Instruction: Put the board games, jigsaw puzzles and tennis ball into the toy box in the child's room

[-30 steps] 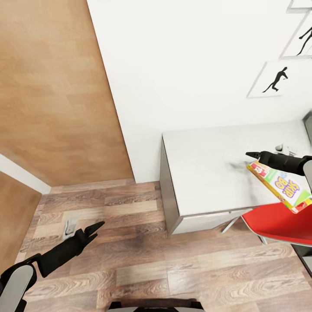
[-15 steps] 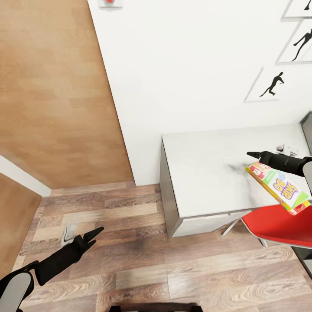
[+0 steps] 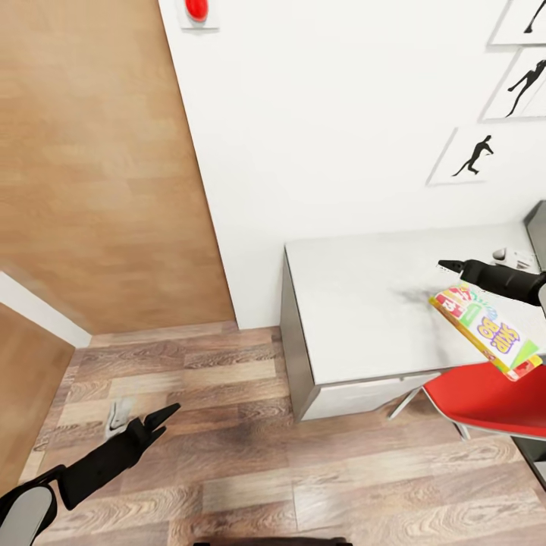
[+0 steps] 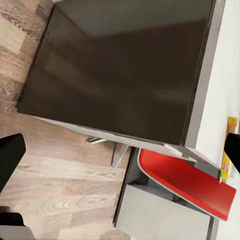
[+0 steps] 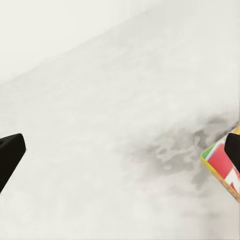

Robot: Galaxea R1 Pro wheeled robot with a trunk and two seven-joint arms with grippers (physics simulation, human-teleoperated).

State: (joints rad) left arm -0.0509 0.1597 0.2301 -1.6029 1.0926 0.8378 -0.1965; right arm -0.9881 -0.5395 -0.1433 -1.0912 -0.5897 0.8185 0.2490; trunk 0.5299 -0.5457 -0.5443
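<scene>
- The wood floor (image 3: 227,455) is the biggest thing I see; it lies under my left arm and runs up to the white wall (image 3: 326,114); black pictures of people (image 3: 474,155) hang on that wall.
- The table (image 3: 356,303) stands against the wall; its top is pale and its side is dark grey; a soft shadow sits on the top near my right hand.
- The red chair (image 3: 485,394) is tucked in at the front of the table, just under the game on the table.
- The Skip-Bo board game (image 3: 485,330) is green, yellow and red; it lies on the table at the front edge, by the chair.
- My right gripper (image 3: 449,265) is over the table; the game lies on the table below it and my fingers are open, so I do not hold it.
- My left gripper (image 3: 163,415) hangs low over the floor; its fingers are spread apart with nothing between them.
</scene>
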